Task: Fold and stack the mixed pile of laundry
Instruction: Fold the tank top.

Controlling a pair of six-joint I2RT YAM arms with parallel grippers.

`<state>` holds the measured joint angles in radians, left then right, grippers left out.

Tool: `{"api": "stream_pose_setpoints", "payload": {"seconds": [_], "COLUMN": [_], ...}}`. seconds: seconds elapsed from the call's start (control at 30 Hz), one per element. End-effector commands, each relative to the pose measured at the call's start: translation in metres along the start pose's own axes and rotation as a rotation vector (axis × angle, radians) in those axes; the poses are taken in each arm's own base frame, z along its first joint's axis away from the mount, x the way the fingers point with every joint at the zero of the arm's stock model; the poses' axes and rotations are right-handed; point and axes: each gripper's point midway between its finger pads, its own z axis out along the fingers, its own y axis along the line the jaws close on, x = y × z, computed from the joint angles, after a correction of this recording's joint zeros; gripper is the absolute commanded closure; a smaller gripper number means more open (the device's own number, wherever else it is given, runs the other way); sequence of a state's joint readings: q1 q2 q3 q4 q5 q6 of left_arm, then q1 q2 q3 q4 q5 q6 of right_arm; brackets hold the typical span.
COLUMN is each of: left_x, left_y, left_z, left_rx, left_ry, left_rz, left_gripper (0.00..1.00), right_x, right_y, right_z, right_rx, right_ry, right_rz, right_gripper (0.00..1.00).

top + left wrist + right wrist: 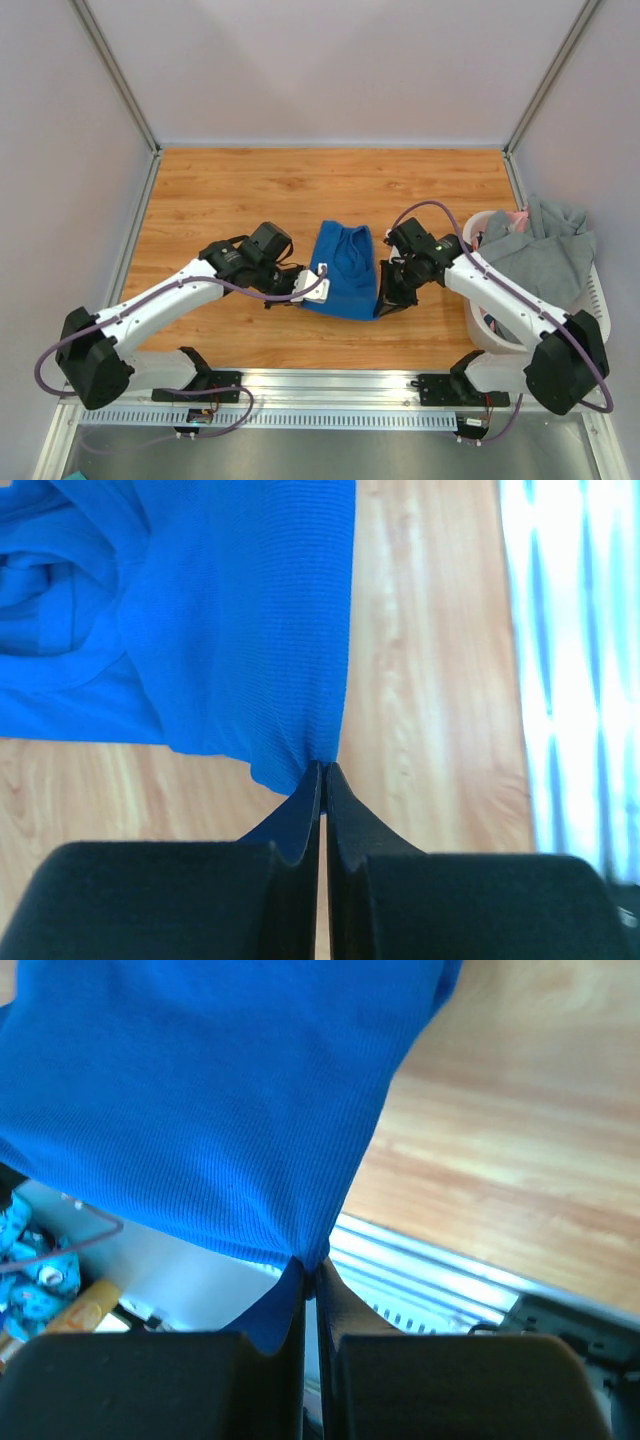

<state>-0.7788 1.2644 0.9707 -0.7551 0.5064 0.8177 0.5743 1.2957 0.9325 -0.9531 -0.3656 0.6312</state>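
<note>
A bright blue garment point(343, 268) lies in the middle of the wooden table point(250, 190), between the two arms. My left gripper point(312, 284) is shut on its near left corner; the left wrist view shows the blue garment point(230, 610) pinched at the fingertips of the left gripper point(325, 768). My right gripper point(385, 298) is shut on the near right corner, and the right wrist view shows the blue garment point(210, 1100) hanging from the tips of the right gripper point(312, 1262), lifted above the table edge. The rest of the laundry pile, a grey garment point(540, 250) with a bit of pink point(518, 216), sits in the basket.
A white slotted basket point(598, 290) stands at the right edge of the table, beside the right arm. Grey walls enclose the table at the left, back and right. A metal rail point(330, 385) runs along the near edge.
</note>
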Motion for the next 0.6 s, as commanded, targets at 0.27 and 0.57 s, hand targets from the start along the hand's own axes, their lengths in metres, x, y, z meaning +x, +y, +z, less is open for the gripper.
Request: {"api": "stream_pose_setpoints", "payload": {"seconds": [0.27, 0.57], "left_x": [-0.03, -0.009], "left_y": [-0.049, 0.067], "left_z": [-0.045, -0.026], "left_rx": [0.179, 0.016], "left_ry": [-0.126, -0.117], "left_rz": [-0.326, -0.544], "left_gripper": [1.0, 1.0], "right_x": [0.033, -0.051], "right_y": [0.031, 0.019], "right_z": [-0.046, -0.02], "right_rx": [-0.057, -0.064], "right_ry": [0.124, 0.03], "right_rz": [0.008, 0.103], "right_gripper": [1.0, 1.0]}}
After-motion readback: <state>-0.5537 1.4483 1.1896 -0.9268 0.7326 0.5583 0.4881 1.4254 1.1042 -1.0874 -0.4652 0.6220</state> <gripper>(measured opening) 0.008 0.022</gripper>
